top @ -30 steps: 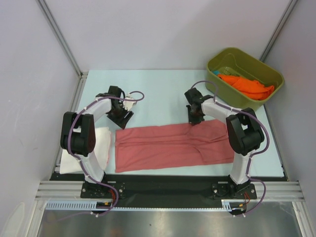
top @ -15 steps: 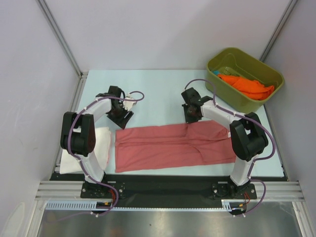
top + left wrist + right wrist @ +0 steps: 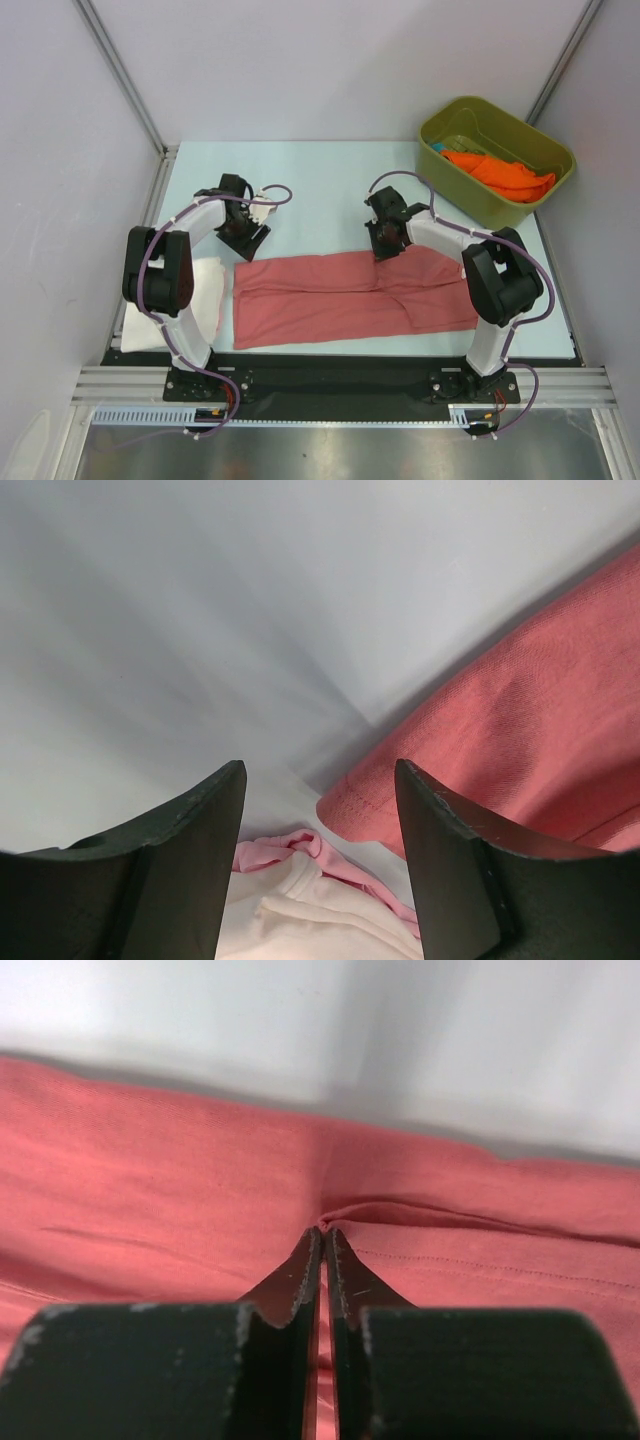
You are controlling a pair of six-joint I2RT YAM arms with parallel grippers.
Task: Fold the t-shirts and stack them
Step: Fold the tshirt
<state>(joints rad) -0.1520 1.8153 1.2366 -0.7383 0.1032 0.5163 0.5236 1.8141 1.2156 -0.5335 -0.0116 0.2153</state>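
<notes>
The salmon-red t-shirt [image 3: 350,295] lies flat in a long folded band across the table's front middle. My right gripper [image 3: 386,246] is at its far edge and is shut on a small pinch of that cloth [image 3: 325,1228]; the shirt [image 3: 150,1190] fills the right wrist view. My left gripper [image 3: 243,236] is open and empty just beyond the shirt's far left corner [image 3: 540,710], with its fingers [image 3: 190,850] apart over the table. A folded white t-shirt [image 3: 203,288] lies at the left, and its edge shows in the left wrist view [image 3: 320,910]. An orange t-shirt [image 3: 500,172] and a bit of a teal one [image 3: 443,152] lie in the bin.
The olive-green plastic bin [image 3: 470,118] stands at the back right corner. White walls with metal posts [image 3: 120,75] close in the table on three sides. The black rail with the arm bases [image 3: 330,378] runs along the near edge.
My right gripper has shifted a little to the left along the shirt's far edge, with the cloth still pinched. The left arm has not moved.
</notes>
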